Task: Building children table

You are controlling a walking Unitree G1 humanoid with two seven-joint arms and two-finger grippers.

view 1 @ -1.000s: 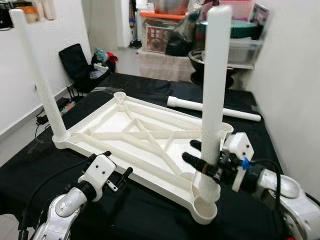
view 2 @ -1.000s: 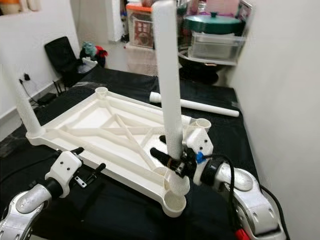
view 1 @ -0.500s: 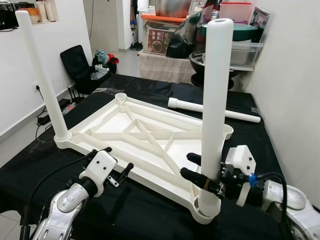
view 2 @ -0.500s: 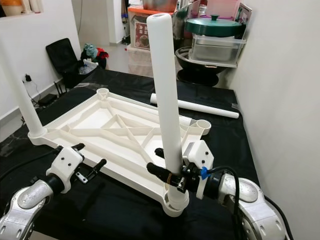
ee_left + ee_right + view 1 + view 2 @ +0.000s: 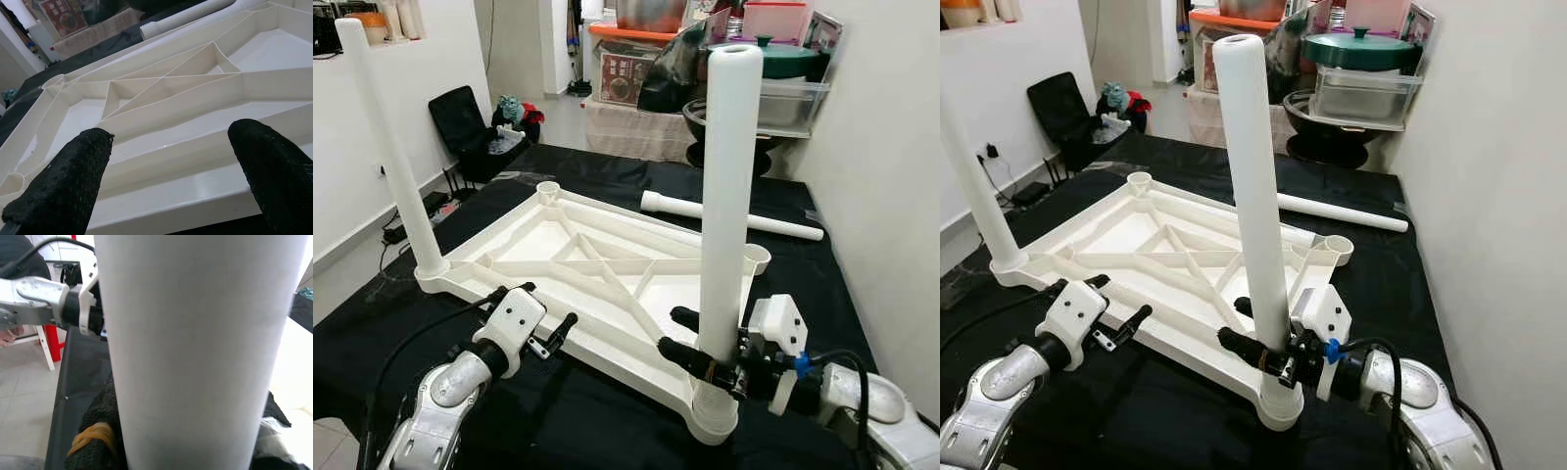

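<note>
The white table top lies upside down on a black-covered table. One white leg stands upright in its near left corner. A second leg stands in the near right corner socket, with my right gripper shut on it low down; the right wrist view shows this leg close up between the pads. My left gripper is open beside the top's front edge, and its fingers frame the ribbed underside. A third leg lies loose behind the top.
Two corner sockets stand without legs. A white wall runs close along the right. Shelves with bins and pots stand behind the table, and a black bag sits on the floor at left.
The leg held by my right gripper has moved from beside the near right socket into it. The left gripper has edged a little closer to the top's front edge.
</note>
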